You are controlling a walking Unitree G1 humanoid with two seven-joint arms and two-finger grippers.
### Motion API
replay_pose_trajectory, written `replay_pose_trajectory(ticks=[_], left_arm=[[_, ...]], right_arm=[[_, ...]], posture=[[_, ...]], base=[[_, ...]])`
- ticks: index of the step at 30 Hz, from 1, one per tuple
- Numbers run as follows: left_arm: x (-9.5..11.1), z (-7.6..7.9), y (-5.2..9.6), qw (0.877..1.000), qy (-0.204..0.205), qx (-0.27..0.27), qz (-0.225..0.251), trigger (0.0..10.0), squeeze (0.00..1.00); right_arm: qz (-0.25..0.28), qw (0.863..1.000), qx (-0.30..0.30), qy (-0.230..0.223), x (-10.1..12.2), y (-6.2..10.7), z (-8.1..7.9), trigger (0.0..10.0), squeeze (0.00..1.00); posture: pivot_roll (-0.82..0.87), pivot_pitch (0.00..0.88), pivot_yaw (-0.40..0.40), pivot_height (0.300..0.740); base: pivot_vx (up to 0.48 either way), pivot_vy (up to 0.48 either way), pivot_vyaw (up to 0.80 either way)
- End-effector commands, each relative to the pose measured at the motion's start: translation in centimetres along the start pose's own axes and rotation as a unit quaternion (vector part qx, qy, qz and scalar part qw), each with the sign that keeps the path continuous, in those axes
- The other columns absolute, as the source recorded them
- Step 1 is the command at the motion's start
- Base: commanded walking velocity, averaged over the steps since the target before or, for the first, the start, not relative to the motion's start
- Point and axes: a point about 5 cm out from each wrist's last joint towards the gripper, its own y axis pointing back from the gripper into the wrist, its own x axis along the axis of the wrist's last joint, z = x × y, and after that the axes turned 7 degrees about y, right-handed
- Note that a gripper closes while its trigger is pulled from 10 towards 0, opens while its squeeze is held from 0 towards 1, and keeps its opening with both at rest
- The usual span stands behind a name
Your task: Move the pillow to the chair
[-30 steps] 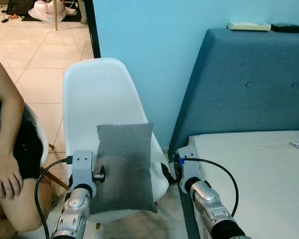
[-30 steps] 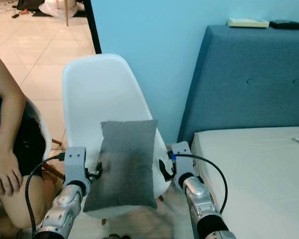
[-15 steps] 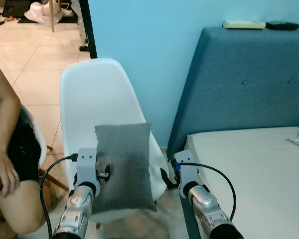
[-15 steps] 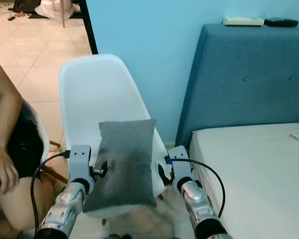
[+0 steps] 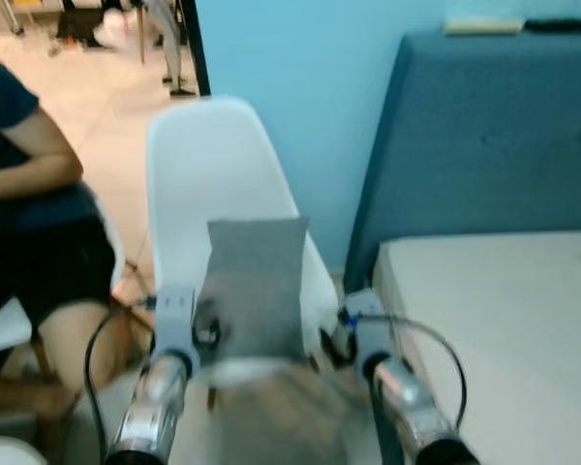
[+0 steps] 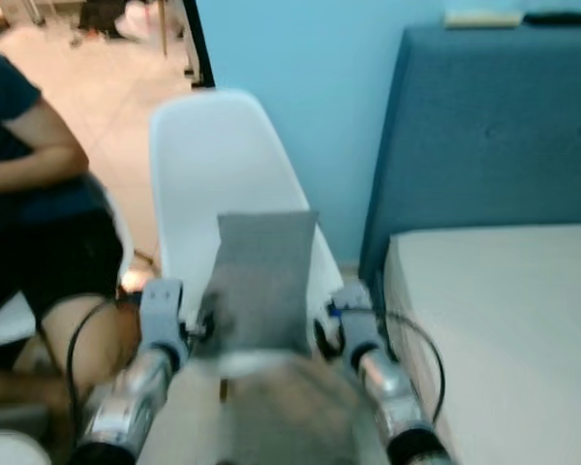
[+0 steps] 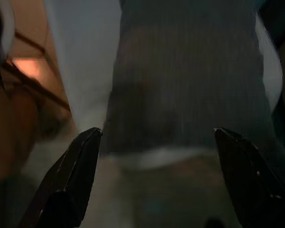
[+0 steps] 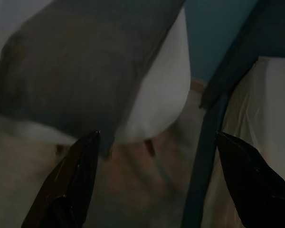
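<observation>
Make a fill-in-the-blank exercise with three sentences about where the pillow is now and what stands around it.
1. The grey pillow lies on the seat of the white ____.
2. Both end effectors, left and right, have their fingers ____, with nothing between them.
3. Beside the chair, on the robot's right, stands a bed with a ____ headboard.

Missing words: chair; open; blue
</observation>
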Motion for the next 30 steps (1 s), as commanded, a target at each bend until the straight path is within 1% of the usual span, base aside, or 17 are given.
replay_pose_trajectory(ticks=[1,6,11,16,19,21,23,24,25,30], left_arm=[[-0.8,-0.7,0.2,1.0,-0.007,0.007,-0.023,10.0,0.0],[-0.9,-0.7,0.2,1.0,-0.012,0.006,-0.024,10.0,0.0],[-0.9,-0.8,0.1,1.0,-0.005,0.003,-0.023,10.0,0.0],[-0.8,-0.7,-0.1,1.0,-0.007,-0.001,-0.022,10.0,0.0],[-0.4,-0.7,-0.2,1.0,0.004,-0.002,-0.011,10.0,0.0],[-0.3,-0.5,-0.2,1.0,0.011,-0.012,-0.007,10.0,0.0],[-0.2,-0.4,-0.3,1.0,-0.01,-0.021,-0.007,10.0,0.0],[-0.1,-0.4,-0.3,1.0,0.008,-0.016,-0.002,10.0,0.0],[0.0,-0.4,-0.3,1.0,0.011,-0.011,0.0,10.0,0.0],[0.1,-0.2,-0.4,1.0,0.002,-0.008,0.004,10.0,0.0]], right_arm=[[-0.004,1.0,0.006,-0.01,-0.2,0.1,-0.5,10.0,0.0],[-0.005,1.0,0.009,-0.013,-0.3,0.1,-0.6,10.0,0.0],[-0.008,1.0,0.015,-0.012,-0.3,0.1,-0.6,10.0,0.0],[-0.009,1.0,0.016,-0.011,-0.2,0.0,-0.5,10.0,0.0],[-0.008,1.0,0.017,-0.01,0.0,-0.2,-0.6,10.0,0.0],[-0.007,1.0,0.018,-0.01,0.1,-0.2,-0.6,10.0,0.0],[-0.006,1.0,0.018,-0.011,0.2,-0.3,-0.7,10.0,0.0],[-0.006,1.0,0.019,-0.011,0.2,-0.3,-0.8,10.0,0.0],[-0.005,1.0,0.019,-0.012,0.2,-0.3,-0.9,10.0,0.0],[-0.002,1.0,0.026,-0.014,0.3,-0.3,-1.1,10.0,0.0]], posture=[[-0.01,0.132,-0.01,0.74],[-0.01,0.129,-0.015,0.74],[-0.02,0.124,-0.02,0.74],[-0.02,0.119,-0.02,0.74],[-0.01,0.116,-0.017,0.74],[-0.01,0.115,-0.015,0.74],[-0.01,0.113,-0.015,0.74],[-0.01,0.11,-0.016,0.74],[-0.01,0.109,-0.016,0.74],[-0.02,0.103,-0.019,0.74]], base=[[0.0,0.0,0.0],[0.0,0.0,0.0],[0.0,0.0,0.0],[0.0,0.0,0.0],[0.0,0.0,0.0],[0.0,0.0,0.0],[0.0,-0.48,0.0],[0.0,-0.48,0.0],[0.0,0.0,0.0],[0.0,0.0,0.0]])
